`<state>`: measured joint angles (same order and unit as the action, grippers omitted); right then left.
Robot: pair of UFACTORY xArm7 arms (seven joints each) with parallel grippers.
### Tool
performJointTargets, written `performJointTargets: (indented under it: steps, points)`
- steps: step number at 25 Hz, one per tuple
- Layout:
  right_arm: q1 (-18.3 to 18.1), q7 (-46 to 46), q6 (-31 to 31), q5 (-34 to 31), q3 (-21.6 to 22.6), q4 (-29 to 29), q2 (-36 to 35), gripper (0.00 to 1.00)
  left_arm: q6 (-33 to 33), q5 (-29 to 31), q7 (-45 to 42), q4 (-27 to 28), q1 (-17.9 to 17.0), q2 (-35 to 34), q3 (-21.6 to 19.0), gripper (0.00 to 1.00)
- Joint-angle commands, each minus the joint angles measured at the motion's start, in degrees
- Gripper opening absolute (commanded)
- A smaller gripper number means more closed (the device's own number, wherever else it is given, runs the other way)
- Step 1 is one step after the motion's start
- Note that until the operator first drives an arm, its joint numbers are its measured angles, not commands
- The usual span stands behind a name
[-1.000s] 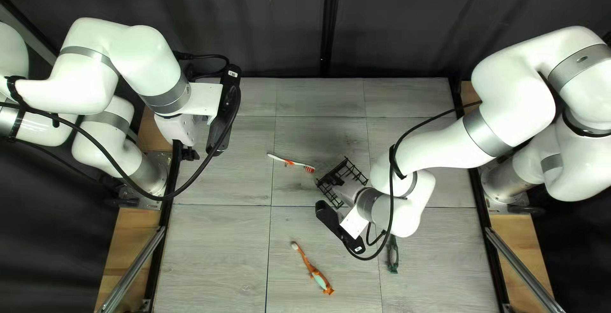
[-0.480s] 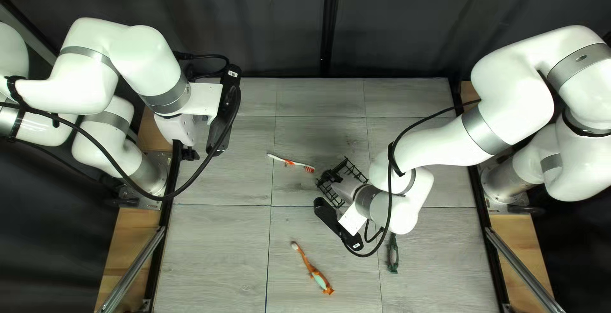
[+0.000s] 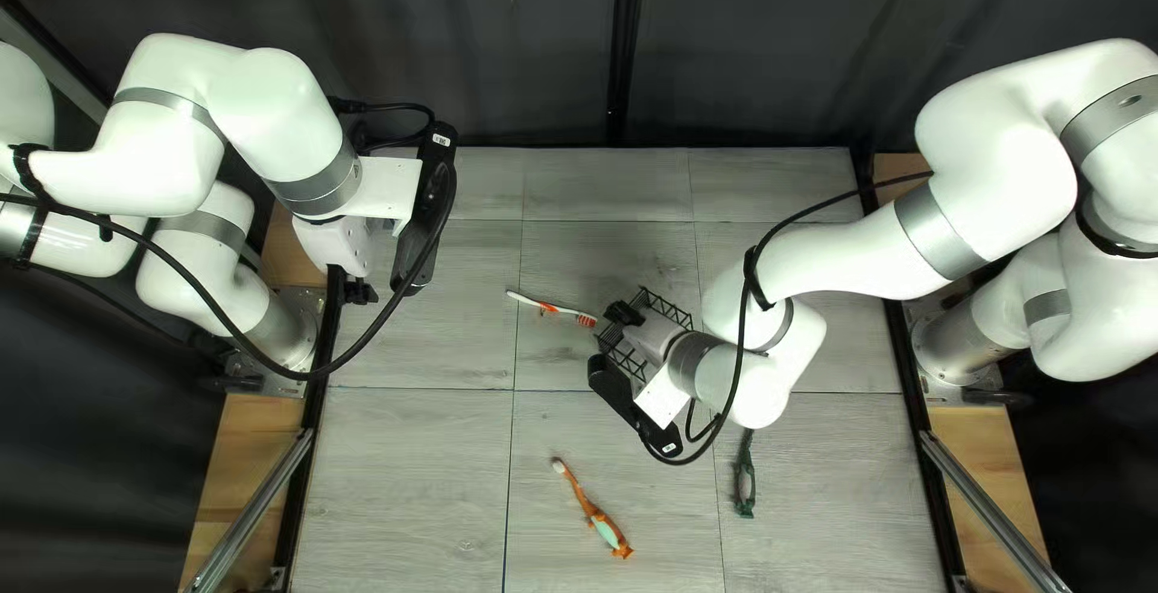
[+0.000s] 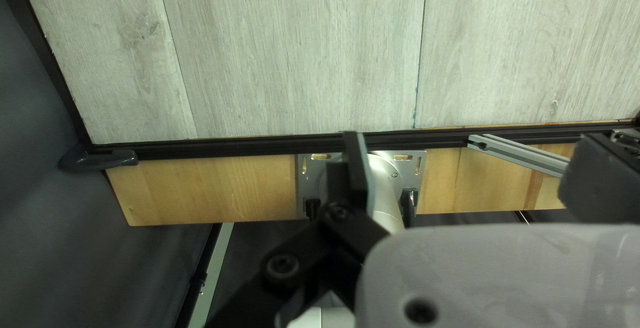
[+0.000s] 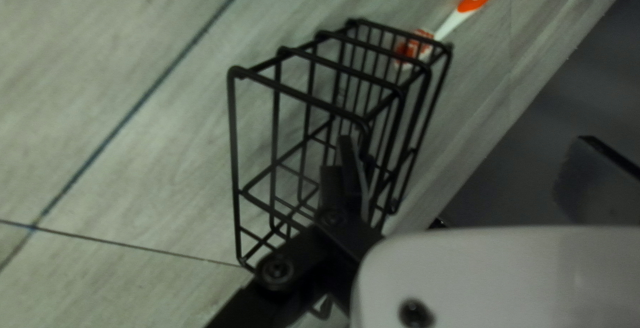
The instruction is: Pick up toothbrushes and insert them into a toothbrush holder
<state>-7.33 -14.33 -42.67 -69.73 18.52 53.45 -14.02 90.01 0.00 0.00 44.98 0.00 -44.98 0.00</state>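
Note:
The black wire holder [image 3: 668, 314] [image 5: 310, 118] sits mid-table and appears tipped on its side. My right gripper [image 3: 624, 349] [image 5: 470, 168] is open right at it. One finger [image 5: 350, 168] is against the wires, and part of the basket lies between the jaws. A white-and-orange toothbrush [image 3: 552, 308] [image 5: 470, 0] lies just beyond the holder. An orange-and-teal toothbrush [image 3: 593, 512] and a dark green one [image 3: 744, 484] lie nearer the front edge. My left gripper [image 3: 412, 276] [image 4: 475, 168] hangs open and empty over the table's left edge.
A black rail [image 4: 250, 143] and a wooden strip [image 4: 200, 188] border the table under the left gripper, with the left arm's base plate [image 4: 360, 168] there. The right arm's cable [image 3: 724, 412] loops near the green toothbrush.
My right gripper has moved slightly toward the far side, onto the holder. The holder seems nudged slightly the same way. The left arm has not moved.

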Motion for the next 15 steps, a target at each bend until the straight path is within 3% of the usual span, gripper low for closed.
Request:
performJointTargets:
  steps: [1,15]
  points:
    - [-0.9,2.5,0.5,1.0,-0.3,1.3,-0.5,1.00,0.0,0.0,0.0,0.0,0.0,0.0,0.0,1.00]
    - [-3.8,9.8,2.1,3.9,-1.4,5.6,-2.4,1.00,0.0,0.0,0.0,0.0,0.0,0.0,0.0,1.00]
